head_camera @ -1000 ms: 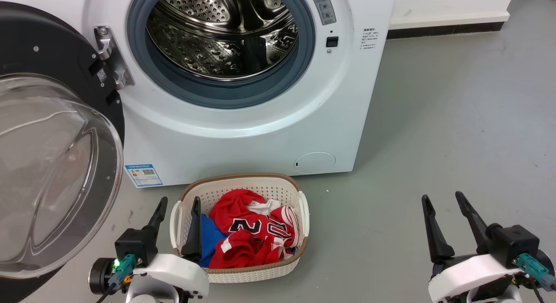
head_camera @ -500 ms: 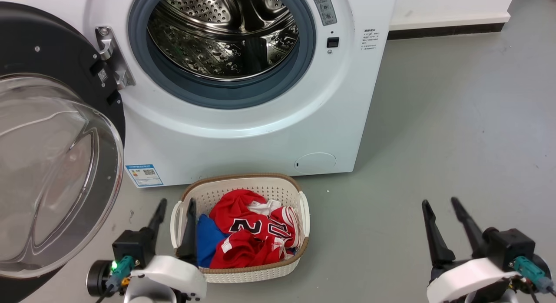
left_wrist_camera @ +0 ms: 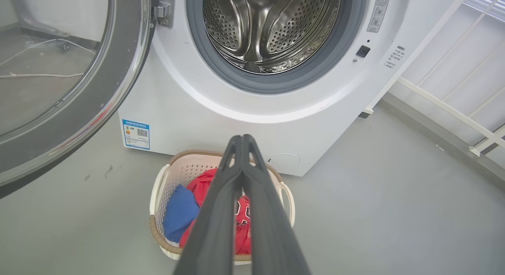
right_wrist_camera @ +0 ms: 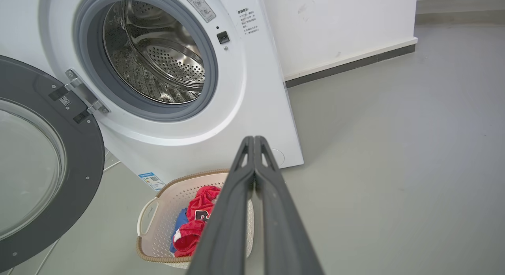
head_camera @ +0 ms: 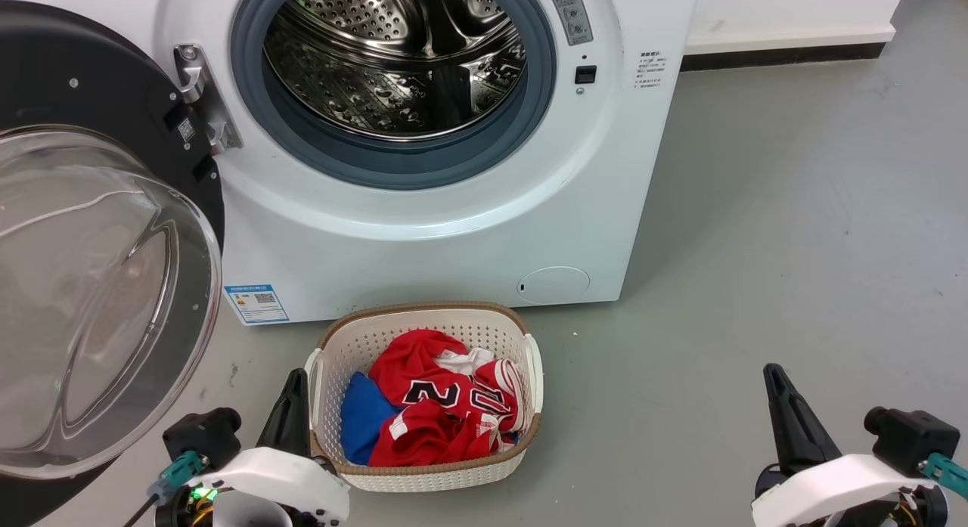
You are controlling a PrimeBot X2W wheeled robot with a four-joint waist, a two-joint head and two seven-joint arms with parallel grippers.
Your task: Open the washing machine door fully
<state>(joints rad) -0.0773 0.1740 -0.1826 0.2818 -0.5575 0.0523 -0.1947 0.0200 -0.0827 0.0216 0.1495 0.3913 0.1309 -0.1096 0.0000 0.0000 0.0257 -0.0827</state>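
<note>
Glass of the washing machine door is seen swung left of the washing machine, apart from the left gripper. Left wrist view: its fingers are pressed together. Right wrist view: right gripper likewise closed, floor spread right of the washing machine.

Head view: high up, tilted forward and down; washing machine front fills upper left, basket at bottom centre. Left wrist view: lower, faces the machine nearly square-on. Right wrist view: off to the right, angled leftward, floor across right half. All three share drum, washing machine door, basket.
</note>
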